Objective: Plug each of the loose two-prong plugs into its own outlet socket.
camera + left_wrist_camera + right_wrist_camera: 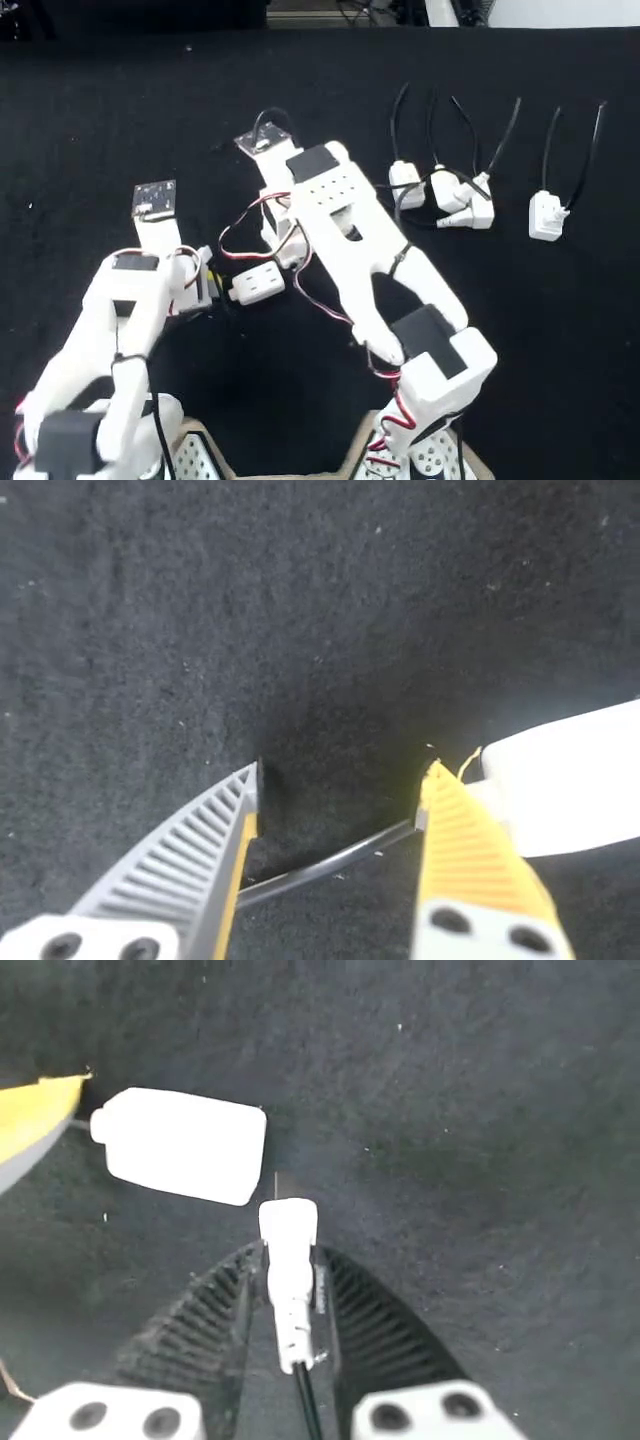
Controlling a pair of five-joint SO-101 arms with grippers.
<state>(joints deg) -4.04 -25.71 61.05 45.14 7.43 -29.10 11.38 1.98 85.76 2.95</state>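
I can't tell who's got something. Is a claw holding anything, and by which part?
The right gripper pinches a white plug by the sides of its body. The left gripper is open and holds nothing.

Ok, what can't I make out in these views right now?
Right wrist view: plug prongs and outlet socket slots, blurred.
Left wrist view: outlet socket body, cut off by the frame edge.
High view: plug tip, covered by the right arm.
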